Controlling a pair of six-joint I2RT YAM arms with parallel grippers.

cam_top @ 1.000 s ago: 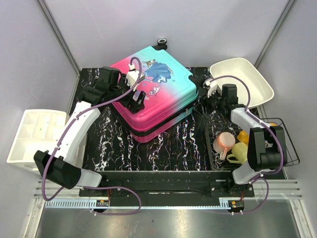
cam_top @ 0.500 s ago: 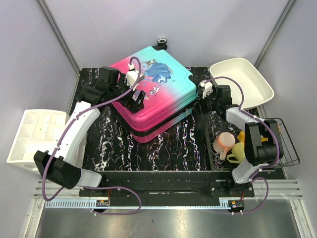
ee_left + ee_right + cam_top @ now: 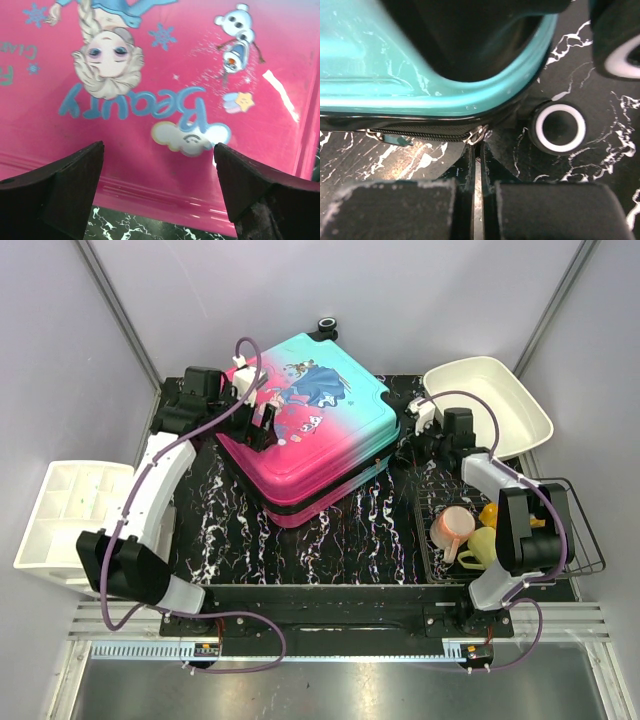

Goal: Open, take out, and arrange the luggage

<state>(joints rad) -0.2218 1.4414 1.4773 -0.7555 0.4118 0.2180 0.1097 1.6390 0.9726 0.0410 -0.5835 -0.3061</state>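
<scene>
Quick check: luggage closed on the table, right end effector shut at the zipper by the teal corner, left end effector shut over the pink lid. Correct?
Not quite: the left end effector is open, not shut; the left wrist view shows its fingers wide apart over the pink lid. The luggage is closed and the right end effector is shut at the zipper.

On your left, beside the table, you have a white divided tray (image 3: 70, 510). At the far right sits a white oval tub (image 3: 497, 400). Near right, a black wire basket (image 3: 585, 525) holds a pink cup (image 3: 453, 528) and, just beside it, a yellow cup (image 3: 485, 544). A black marbled mat (image 3: 330, 540) covers the table.
</scene>
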